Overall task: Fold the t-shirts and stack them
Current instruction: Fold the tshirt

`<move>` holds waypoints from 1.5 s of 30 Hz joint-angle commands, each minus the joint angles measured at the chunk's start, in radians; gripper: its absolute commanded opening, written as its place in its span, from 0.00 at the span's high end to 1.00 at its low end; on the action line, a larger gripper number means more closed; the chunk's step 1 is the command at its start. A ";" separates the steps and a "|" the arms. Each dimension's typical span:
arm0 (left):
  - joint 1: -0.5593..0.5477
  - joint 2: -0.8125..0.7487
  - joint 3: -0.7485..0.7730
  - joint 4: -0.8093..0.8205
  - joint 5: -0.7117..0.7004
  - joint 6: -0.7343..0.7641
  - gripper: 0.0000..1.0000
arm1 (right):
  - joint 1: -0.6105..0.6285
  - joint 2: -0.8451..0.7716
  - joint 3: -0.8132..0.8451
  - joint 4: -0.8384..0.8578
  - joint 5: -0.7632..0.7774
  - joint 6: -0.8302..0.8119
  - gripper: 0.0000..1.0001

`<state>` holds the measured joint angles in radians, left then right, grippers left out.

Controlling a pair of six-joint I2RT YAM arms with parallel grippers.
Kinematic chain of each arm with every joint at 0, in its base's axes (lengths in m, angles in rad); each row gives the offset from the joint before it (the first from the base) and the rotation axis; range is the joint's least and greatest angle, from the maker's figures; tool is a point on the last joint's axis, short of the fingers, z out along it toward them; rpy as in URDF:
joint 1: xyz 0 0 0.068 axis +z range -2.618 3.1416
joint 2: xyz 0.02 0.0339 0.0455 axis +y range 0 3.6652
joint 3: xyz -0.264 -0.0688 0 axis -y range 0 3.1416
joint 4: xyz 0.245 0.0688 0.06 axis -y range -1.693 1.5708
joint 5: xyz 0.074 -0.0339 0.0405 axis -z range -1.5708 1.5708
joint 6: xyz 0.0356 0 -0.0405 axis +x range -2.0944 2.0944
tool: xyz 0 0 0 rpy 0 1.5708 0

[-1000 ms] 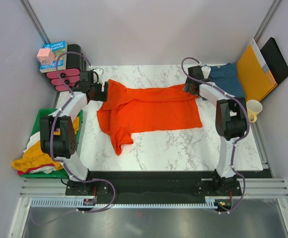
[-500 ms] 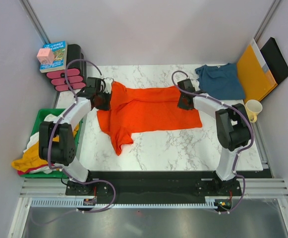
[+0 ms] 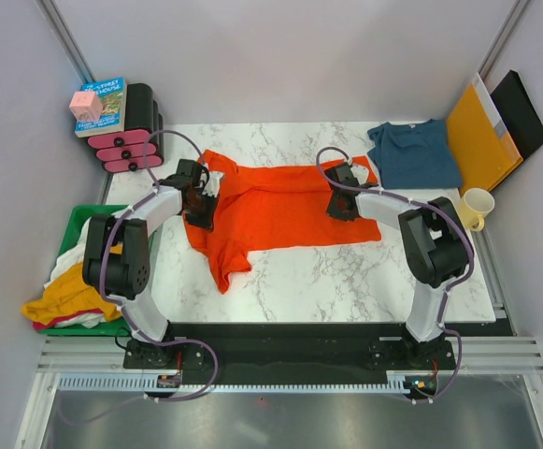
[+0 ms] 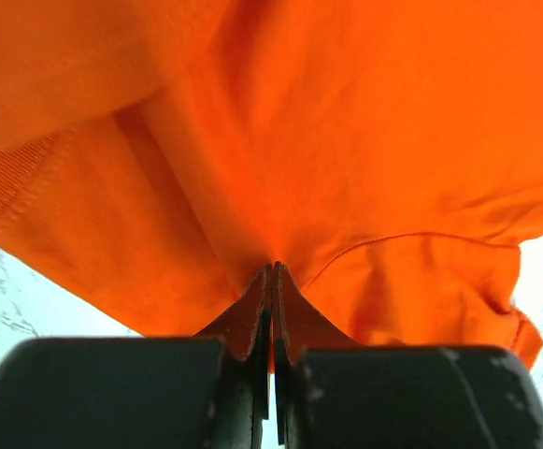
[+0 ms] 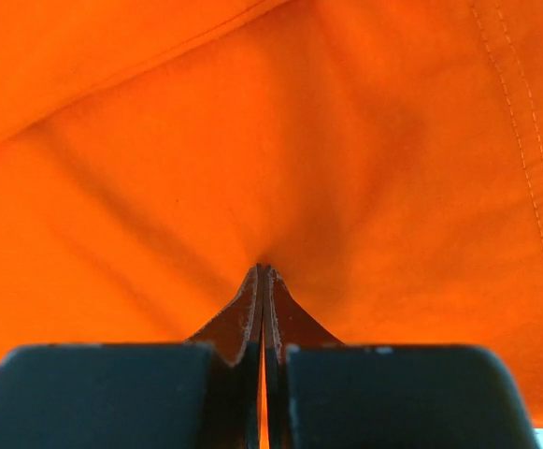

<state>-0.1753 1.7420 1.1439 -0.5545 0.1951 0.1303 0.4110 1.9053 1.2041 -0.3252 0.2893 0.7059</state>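
A white marble-patterned table (image 3: 346, 271) is seen from above. Across its far half an orange-red t-shirt (image 3: 280, 210) is laid with its long side running left to right. The cloth is wrinkled at the left end, and one sleeve is stretched out toward the near-left. In the far right corner a dark teal-blue t-shirt (image 3: 416, 154) lies folded, close beside the orange-red one; whether they touch cannot be told. A cream mug (image 3: 478, 206) is placed upright at the right edge, just nearer than the teal-blue shirt.
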 commanded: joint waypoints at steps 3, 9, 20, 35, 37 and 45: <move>-0.004 0.050 -0.007 -0.122 -0.065 0.097 0.96 | 0.035 -0.026 -0.096 -0.020 -0.002 0.090 1.00; -0.003 0.047 -0.030 -0.173 -0.094 0.147 0.97 | 0.069 -0.048 -0.133 -0.060 -0.001 0.125 1.00; -0.003 -0.101 -0.148 -0.248 -0.100 0.258 0.96 | 0.230 -0.210 -0.282 -0.156 0.082 0.273 1.00; 0.025 -0.383 -0.001 -0.185 0.098 0.152 0.48 | 0.276 -0.275 -0.003 -0.153 0.096 0.006 0.50; 0.025 -0.436 -0.029 -0.186 0.144 0.157 0.50 | 0.326 -0.290 -0.014 -0.149 0.090 -0.022 0.51; 0.028 -0.585 -0.171 -0.193 0.153 0.181 0.53 | 0.534 -0.279 -0.139 -0.140 0.194 -0.002 0.55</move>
<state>-0.1520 1.2076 1.0313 -0.7334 0.3107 0.3153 0.8703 1.6196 1.1202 -0.4515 0.4084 0.7033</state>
